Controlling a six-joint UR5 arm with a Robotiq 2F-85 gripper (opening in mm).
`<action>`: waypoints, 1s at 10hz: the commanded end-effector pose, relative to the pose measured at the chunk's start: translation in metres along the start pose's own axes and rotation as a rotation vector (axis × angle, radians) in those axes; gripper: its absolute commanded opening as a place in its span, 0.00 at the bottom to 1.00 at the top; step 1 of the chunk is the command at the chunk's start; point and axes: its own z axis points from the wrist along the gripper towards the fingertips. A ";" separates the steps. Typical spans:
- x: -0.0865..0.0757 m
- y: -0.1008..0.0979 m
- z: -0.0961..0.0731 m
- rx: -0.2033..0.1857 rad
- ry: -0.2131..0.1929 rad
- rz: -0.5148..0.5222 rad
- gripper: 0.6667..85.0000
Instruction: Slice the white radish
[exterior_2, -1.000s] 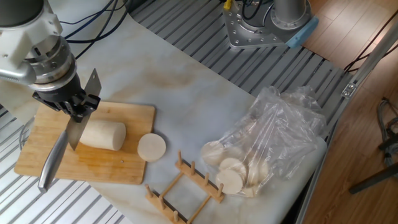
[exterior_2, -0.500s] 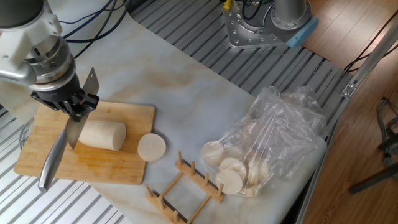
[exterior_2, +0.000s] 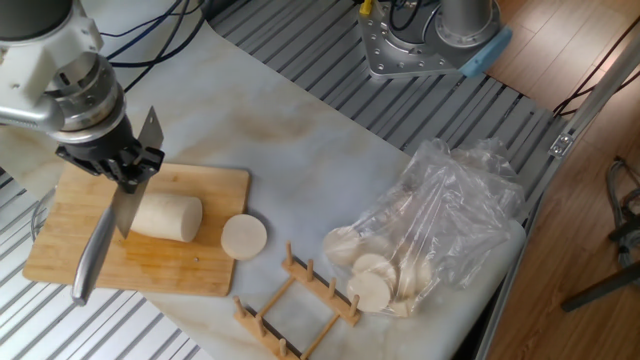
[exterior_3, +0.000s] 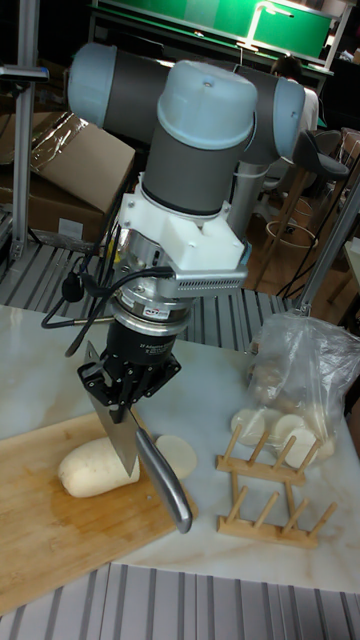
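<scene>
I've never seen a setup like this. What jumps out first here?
The hand clamps a big knife, blade down over the white radish on the wooden board. One cut slice lies at the board's edge. A clear bag with more pale slices lies at the table's right.

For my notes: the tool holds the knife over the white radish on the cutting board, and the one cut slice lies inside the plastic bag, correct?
Not quite. In the fixed view, the cut slice lies at the cutting board edge beside the white radish, outside the plastic bag. The tool does hold the knife.
</scene>
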 end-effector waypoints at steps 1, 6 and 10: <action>0.016 0.014 0.007 -0.059 -0.003 0.010 0.01; 0.028 0.019 0.013 -0.072 0.012 0.013 0.01; 0.021 0.025 0.021 -0.099 -0.002 0.026 0.01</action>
